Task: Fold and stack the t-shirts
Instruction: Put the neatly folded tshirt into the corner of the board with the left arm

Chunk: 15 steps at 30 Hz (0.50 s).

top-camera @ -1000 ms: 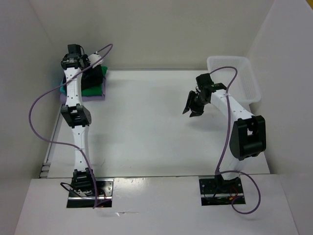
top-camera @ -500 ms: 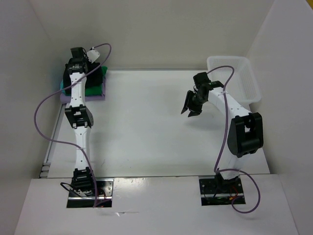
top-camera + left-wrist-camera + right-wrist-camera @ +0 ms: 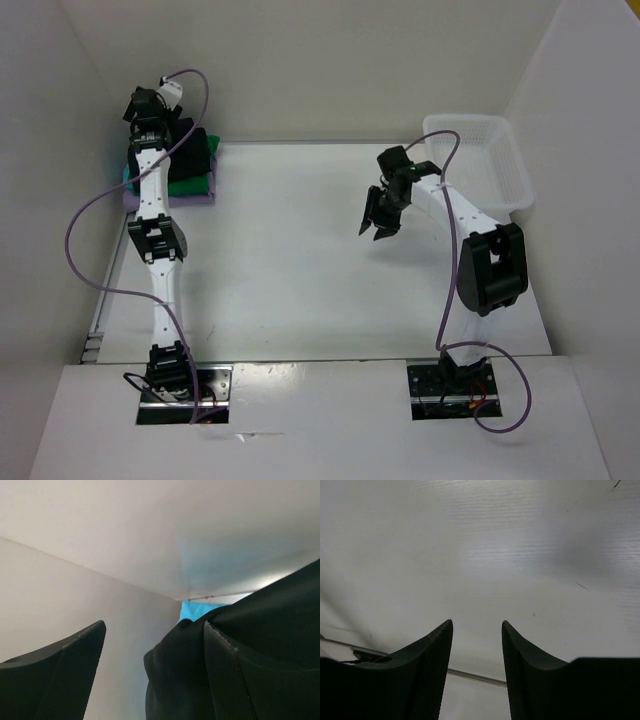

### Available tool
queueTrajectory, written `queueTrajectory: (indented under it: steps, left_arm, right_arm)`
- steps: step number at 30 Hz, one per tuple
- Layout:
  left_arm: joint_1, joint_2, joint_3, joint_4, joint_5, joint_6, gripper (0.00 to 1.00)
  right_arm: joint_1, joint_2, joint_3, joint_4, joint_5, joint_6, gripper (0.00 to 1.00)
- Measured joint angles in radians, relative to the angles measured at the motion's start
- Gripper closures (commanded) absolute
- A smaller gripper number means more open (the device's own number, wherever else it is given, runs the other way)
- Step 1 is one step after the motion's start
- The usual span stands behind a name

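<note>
Four t-shirts (image 3: 190, 186), one bin (image 3: 465, 121) and two robot arms (image 3: 150, 197).

Plain white walls (image 3: 330, 70) enclose a white desk (image 3: 290, 270) on three sides (evenly lit), a white basket (image 3: 463, 120) at its far right corner.

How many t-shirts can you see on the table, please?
4, stacked in the far left corner: black on top, green under it, lavender at the bottom, turquoise barely peeking out; the left arm may hide more.
</note>
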Motion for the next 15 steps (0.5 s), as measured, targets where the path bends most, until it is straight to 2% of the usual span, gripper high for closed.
queueTrajectory:
  steps: [11, 15]
  left_arm:
    - [0.017, -0.137, 0.0, -0.197, -0.007, -0.019, 0.13]
    - [0.046, -0.182, 0.0, -0.297, 0.025, -0.066, 0.01]
  right_arm:
    - [0.018, 0.0, -0.003, -0.002, 0.01, 0.0, 0.49]
    - [0.018, 0.0, -0.006, 0.0, 0.014, -0.005, 0.49]
